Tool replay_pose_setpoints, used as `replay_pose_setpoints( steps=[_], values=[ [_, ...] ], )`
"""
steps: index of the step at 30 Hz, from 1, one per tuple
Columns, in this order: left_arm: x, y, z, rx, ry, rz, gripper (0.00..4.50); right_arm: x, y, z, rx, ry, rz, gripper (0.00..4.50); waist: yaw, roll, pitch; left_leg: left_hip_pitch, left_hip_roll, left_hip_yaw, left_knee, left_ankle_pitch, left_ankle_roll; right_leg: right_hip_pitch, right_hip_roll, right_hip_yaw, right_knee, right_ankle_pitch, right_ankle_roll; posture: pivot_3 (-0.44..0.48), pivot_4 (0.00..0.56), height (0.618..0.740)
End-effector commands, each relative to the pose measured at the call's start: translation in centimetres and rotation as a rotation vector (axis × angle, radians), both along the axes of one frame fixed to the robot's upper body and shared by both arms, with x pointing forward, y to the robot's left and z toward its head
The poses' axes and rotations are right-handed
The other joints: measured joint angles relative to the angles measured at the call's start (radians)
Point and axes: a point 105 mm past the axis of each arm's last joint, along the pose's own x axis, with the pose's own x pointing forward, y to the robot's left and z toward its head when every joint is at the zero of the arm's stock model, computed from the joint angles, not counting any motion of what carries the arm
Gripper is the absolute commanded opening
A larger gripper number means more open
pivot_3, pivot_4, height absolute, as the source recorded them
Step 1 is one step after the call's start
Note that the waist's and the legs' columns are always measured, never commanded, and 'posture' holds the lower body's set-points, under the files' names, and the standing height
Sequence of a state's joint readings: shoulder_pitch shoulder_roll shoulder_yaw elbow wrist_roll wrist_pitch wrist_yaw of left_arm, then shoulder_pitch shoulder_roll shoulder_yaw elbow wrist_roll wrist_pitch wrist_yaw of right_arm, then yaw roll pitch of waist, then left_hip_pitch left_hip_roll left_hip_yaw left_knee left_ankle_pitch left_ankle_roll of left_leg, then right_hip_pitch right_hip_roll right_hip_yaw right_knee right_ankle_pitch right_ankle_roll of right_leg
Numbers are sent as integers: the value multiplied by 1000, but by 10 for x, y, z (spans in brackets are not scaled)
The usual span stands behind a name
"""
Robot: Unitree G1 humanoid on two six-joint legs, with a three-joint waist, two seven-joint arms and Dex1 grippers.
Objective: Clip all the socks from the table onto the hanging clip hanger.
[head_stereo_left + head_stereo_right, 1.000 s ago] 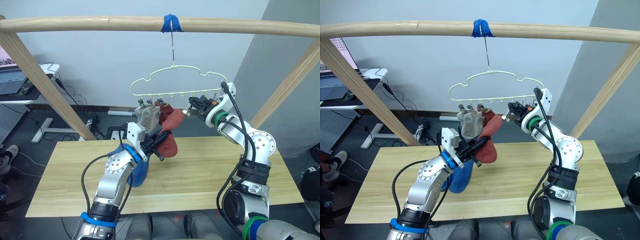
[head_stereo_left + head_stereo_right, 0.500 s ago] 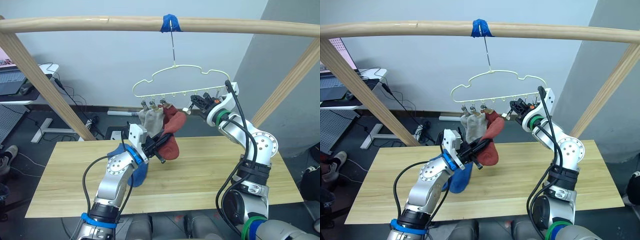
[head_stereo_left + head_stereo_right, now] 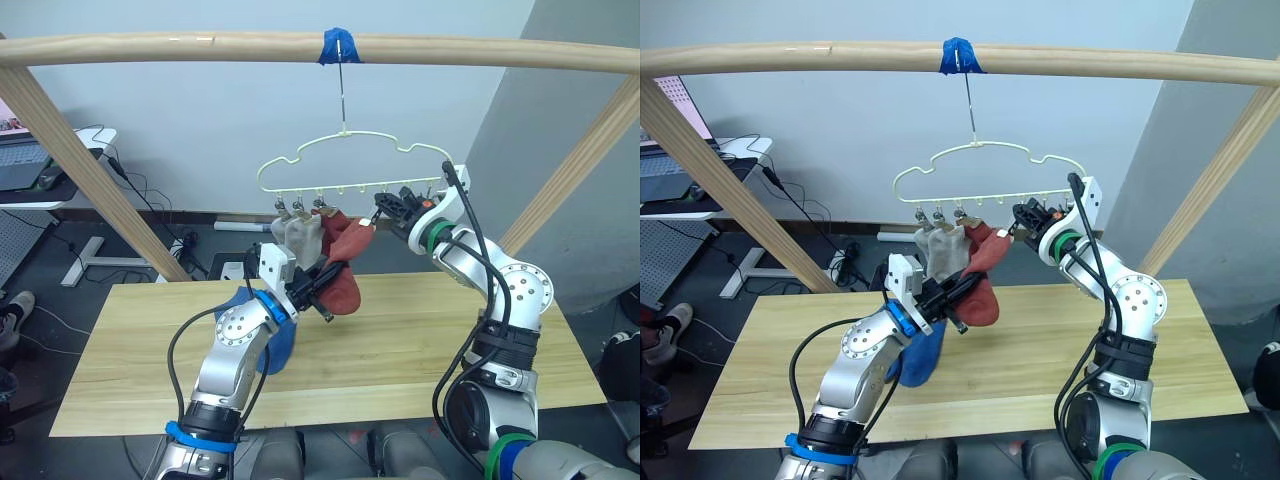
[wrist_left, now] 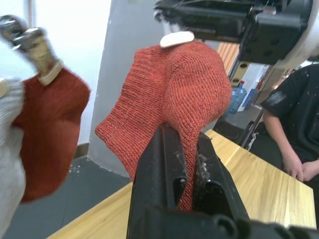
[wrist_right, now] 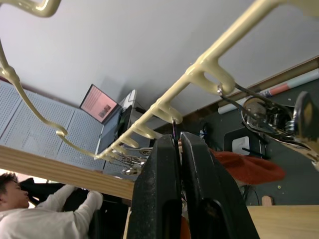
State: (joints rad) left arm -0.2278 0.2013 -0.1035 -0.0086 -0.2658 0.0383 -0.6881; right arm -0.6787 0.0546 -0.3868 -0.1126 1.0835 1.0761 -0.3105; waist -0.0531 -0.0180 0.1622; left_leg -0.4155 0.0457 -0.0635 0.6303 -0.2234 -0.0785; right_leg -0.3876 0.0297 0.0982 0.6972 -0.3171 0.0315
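Left wrist view puts our black fingers (image 4: 172,164) clenched on the lower fold of a brick red sock (image 4: 174,99), lifted toward the clip hanger (image 3: 345,165). Our left gripper (image 3: 322,285) carries it just below the row of clips; our right gripper (image 3: 385,212) is pinched on one small metal clip (image 5: 174,134) at the hanger's lower bar, presumably squeezing it open.

We judge the sock light, soft and floppy; the knit should not slip, but the free cuff droops. It needs feeding cuff-first into the clip, held close to that edge. The wire hanger swings freely on its hook, so it will yield to any push.

Two grey socks (image 3: 297,235) and another red sock (image 3: 325,222) already hang clipped. A blue sock (image 3: 270,345) lies on the pale wooden table (image 3: 420,350). Around us stand a wooden rail (image 3: 200,45), a grey wall, a laptop (image 3: 20,160) and a seated person (image 4: 291,129).
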Motion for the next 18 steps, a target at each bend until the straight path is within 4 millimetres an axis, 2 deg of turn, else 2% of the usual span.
replay_pose_setpoints(
  steps=[1, 9, 13, 15, 18],
  values=[
    [0, -3, 13, -18, -51, -10, 30, -5, 3, 8, 0, -40, 16, 0, -1, 0, 0, 0, 0, 0, 0, 0, 0, 0, 0, 0, 0, 0, 0, -6, 134, 740],
    [-1, -5, 14, -19, -51, -18, 30, -5, 5, 8, -9, -49, 27, 0, -2, 0, 0, 0, 0, 0, 0, 0, 0, 0, 0, 0, 0, 0, 0, -8, 133, 740],
    [-2, -5, 14, -23, -47, -25, 0, -6, 5, 7, -15, -53, 37, 1093, -2, 0, 0, 0, 0, 0, 0, 0, 0, 0, 0, 0, 0, 0, 0, -7, 132, 740],
    [-2, -6, 15, -22, -49, -29, 0, -6, 4, 6, -18, -53, 38, 1956, -3, 0, 0, 0, 0, 0, 0, 0, 0, 0, 0, 0, 0, 0, 0, -7, 132, 740],
    [-3, -7, 17, -23, -52, -43, 0, -6, 1, 6, -23, -55, 33, 3008, -5, 0, 0, 0, 0, 0, 0, 0, 0, -1, 0, 1, 0, 0, 0, -7, 132, 740]
  ],
)
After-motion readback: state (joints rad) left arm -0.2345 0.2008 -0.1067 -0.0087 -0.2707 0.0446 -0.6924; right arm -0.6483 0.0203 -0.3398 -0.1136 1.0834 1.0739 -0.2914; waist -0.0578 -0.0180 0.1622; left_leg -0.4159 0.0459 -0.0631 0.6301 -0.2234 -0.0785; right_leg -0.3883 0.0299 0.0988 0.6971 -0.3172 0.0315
